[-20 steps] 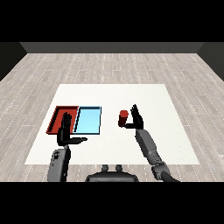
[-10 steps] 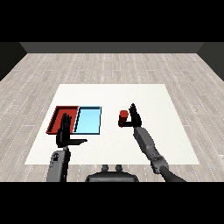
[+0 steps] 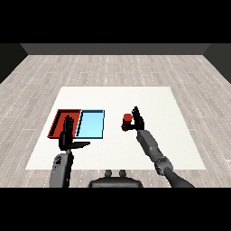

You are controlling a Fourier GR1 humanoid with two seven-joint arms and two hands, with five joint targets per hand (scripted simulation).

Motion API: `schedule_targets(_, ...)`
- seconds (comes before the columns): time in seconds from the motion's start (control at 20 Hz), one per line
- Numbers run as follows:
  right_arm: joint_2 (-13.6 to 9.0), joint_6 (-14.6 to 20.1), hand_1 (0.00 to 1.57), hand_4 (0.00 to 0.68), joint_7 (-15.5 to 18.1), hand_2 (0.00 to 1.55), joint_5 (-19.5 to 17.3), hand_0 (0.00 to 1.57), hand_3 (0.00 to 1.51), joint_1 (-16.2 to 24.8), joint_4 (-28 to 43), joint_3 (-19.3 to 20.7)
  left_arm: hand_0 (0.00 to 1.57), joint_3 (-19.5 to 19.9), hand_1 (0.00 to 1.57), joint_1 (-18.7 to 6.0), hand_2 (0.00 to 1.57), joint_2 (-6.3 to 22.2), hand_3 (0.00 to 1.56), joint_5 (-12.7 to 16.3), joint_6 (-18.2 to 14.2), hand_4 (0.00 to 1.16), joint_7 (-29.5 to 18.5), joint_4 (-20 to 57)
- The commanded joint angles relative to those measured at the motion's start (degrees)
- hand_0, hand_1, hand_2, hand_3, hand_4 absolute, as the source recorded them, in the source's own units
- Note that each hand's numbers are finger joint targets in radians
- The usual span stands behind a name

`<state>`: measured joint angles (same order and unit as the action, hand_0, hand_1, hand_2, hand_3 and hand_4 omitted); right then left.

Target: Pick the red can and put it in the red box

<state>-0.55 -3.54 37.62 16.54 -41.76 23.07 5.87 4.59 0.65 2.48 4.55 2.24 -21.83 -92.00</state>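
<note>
Here, right hand (image 3: 137,120) upright, beside red can (image 3: 127,120)

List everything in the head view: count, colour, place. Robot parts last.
table: 1, white, centre of a grey plank floor
red tray: 1, red, left part of the table, touching the light blue tray's left side
light blue tray: 1, light blue, right of the red tray
red can: 1, red, upright on the table, right of the trays
left hand: 1, black, fingers straight, thumb out, over the red tray's near edge
right hand: 1, black, open, right beside the can, not curled round it
forearms: 2, grey, coming in from the lower corners
</note>
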Motion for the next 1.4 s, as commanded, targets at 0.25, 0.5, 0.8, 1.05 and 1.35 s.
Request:
schedule_targets(0.25, -0.5, 1.8, 0.0, 0.0, -4.5, 0.0, 0.8, 0.0, 0.0, 0.2, 4.0, -1.2, 0.0, 0.7, 0.0, -2.1, 0.0, 0.9, 0.0, 0.6, -0.1, 0.0, 2.4, -0.2)
schedule_targets(0.5, 0.5, 3.3, 0.0, 0.0, -1.2, 0.0, 4.7, 0.0, 0.0, -2.8, -1.3, -4.3, 0.0, -0.8, 0.0, 2.0, 0.0, -0.5, 0.0, -0.2, 0.8, 0.0, -2.1, 0.1)
schedule_targets(0.8, 0.5, 2.9, 0.0, 0.0, -0.6, 0.0, 4.8, 0.0, 0.0, -4.0, -3.9, -4.6, 0.0, -1.4, 0.0, -1.2, 0.0, -1.3, 0.0, -1.9, -2.4, 0.0, 1.0, -0.5)
schedule_targets(1.05, 0.5, 1.3, 0.0, 0.0, 2.7, 0.0, 4.7, 0.0, 0.0, -3.2, -6.7, -5.6, 0.0, -2.8, 0.0, 3.6, 0.0, -2.2, 0.0, -2.5, -1.4, 0.0, -2.3, -1.2)
schedule_targets(1.35, 0.5, 3.9, 0.81, 0.0, 1.0, 0.92, 4.1, 0.81, 0.8, -8.1, -10.9, -2.6, 0.0, 0.3, 0.0, 1.5, 0.0, 0.4, 0.0, -0.4, 0.1, 0.0, -1.0, -0.6)
